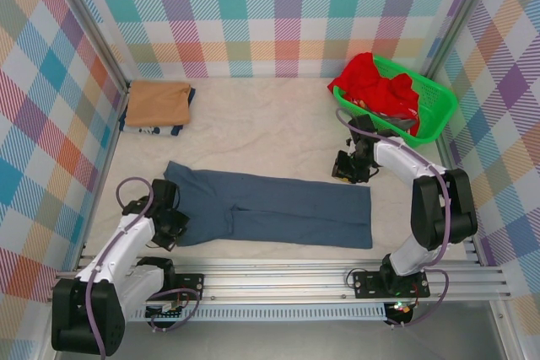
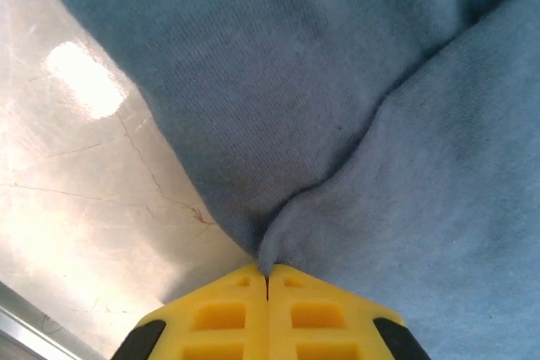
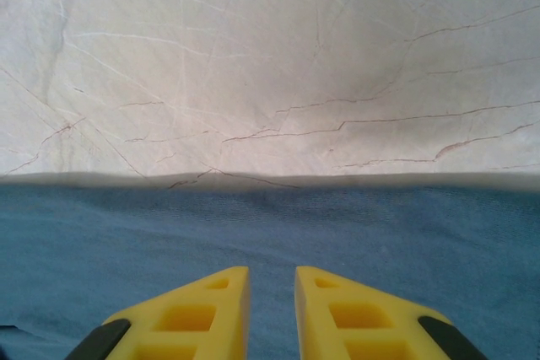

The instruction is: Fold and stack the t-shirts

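- The plaid walls (image 1: 253,6) close in on three sides, so any lift has to stay in the space between my two hands.
- The tabletop (image 1: 270,124) is pale, smooth and a bit glossy. I judge cloth will slide on it rather than catch.
- The blue shirt (image 1: 278,212) lies flat in a long band, one end at my left hand, its far edge just under my right. It looks soft, light and limp and should sag from a single pinch, so I'd take it by its edges, both ends together.
- The basket (image 1: 440,115), beyond my right hand, holds the crumpled red shirt (image 1: 371,86).
- The tan shirt (image 1: 158,103) sits folded well ahead of my left hand.
- My left hand (image 2: 267,274) is clamped on the blue shirt's edge, and the cloth puckers at the tips.
- My right hand (image 3: 272,280) hovers over the shirt's edge, slightly apart and holding nothing.
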### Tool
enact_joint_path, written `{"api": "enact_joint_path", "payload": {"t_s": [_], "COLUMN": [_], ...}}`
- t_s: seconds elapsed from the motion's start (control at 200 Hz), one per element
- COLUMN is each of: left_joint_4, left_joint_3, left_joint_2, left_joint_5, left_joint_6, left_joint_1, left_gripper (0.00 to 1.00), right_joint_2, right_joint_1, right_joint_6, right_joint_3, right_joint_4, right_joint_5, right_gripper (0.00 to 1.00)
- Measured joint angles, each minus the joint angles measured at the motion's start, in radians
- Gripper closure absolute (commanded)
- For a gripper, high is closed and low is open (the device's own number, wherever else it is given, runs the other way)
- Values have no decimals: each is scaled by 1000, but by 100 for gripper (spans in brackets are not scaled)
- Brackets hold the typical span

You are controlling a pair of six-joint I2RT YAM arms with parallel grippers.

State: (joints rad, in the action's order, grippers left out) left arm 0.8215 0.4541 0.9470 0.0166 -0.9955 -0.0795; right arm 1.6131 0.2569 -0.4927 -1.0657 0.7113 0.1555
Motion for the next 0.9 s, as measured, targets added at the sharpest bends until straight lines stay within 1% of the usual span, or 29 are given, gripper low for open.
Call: {"api": "enact_joint_path", "payload": {"t_s": [0.135,0.265,0.5,0.62,0.735,0.815,0.9], "left_joint_4": [36,64,99,104,101,101,101], "left_joint_3": [56,124,194,237,219,175,127], "left_joint_2": [2,16,85,148,170,167,166], "left_joint_5": [0,1,-6,-4,6,18,20], "left_joint_6": [14,25,55,82,98,103,103], "left_joint_1": [0,0,0,0,0,0,0], "left_gripper": [97,95,94,95,93,90,89], "right_joint_2": [11,18,21,21,21,21,21], "right_joint_1": [0,0,0,0,0,0,0], "right_joint_6": [0,0,-1,-1,-1,-1,-3], "right_joint_3": [0,0,0,0,0,0,0], "right_joint_4": [-6,-9,-15,-15,-15,-15,-15], "right_joint_5": [3,3,4,3,3,3,3], "right_gripper": [79,79,79,79,79,79,79]}}
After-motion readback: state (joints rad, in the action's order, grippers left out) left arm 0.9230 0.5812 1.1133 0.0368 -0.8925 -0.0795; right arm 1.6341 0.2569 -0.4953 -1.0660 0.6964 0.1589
